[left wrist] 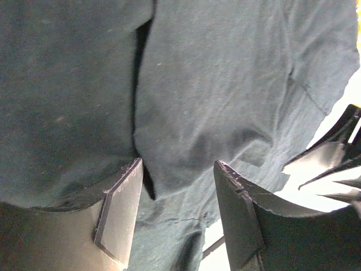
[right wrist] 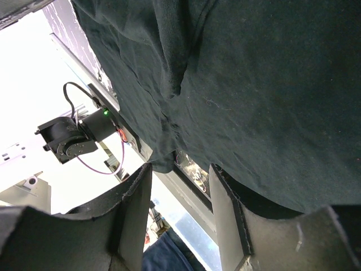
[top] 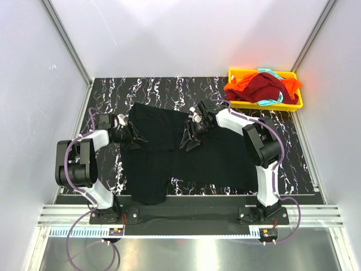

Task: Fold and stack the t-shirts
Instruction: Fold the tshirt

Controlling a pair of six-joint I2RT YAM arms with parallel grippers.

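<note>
The black t-shirt [top: 214, 161] lies spread on the dark marbled table, its upper part folded over in a band. It fills most of the left wrist view [left wrist: 225, 73] and much of the right wrist view [right wrist: 271, 84]. My left gripper [top: 135, 138] is open at the shirt's left edge, jaws apart with loose fabric lying between them [left wrist: 177, 166]. My right gripper [top: 189, 142] is open over the shirt's middle, with nothing between its jaws [right wrist: 180, 169]. The dark red t-shirt [top: 265, 87], orange t-shirt [top: 240, 87] and teal t-shirt [top: 271, 103] lie bunched in the tray.
A shallow yellow tray [top: 237, 71] stands at the back right corner of the table. White walls and metal frame posts close in the table on three sides. The arm bases sit on a rail [top: 186, 214] at the near edge.
</note>
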